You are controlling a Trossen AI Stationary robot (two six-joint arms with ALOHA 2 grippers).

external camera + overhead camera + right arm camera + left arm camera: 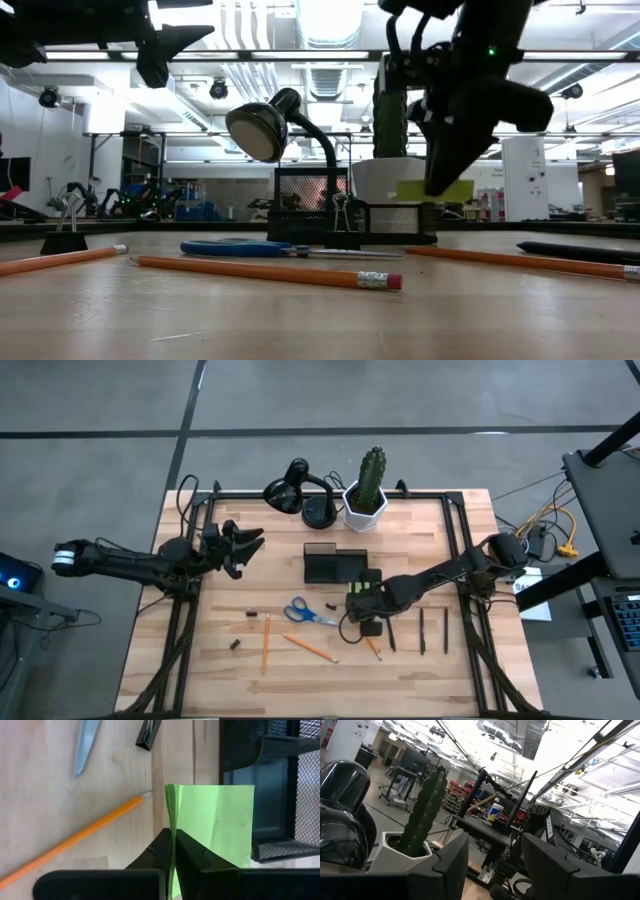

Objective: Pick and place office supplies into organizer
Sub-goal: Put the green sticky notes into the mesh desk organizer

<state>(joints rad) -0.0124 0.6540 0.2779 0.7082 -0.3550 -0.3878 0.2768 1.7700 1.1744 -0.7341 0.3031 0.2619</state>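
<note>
Holding: my right gripper [173,851] pinched on the green sticky-note pad [212,827], lifted off the table. Beyond it: the black organizer [280,795], just beside. Step: carrying. Next: centre over a compartment, lower, release. My left gripper [237,546]: part open, empty, well apart.

The right gripper [173,851] has its dark fingers [156,854] pinched on the edge of a lime-green sticky-note pad [215,827], held above the wooden bench [50,810]. Just beside the pad is the black mesh organizer [280,795]. An orange pencil [80,840], a scissor blade [85,745] and a small dark clip [149,732] lie on the bench.
</note>
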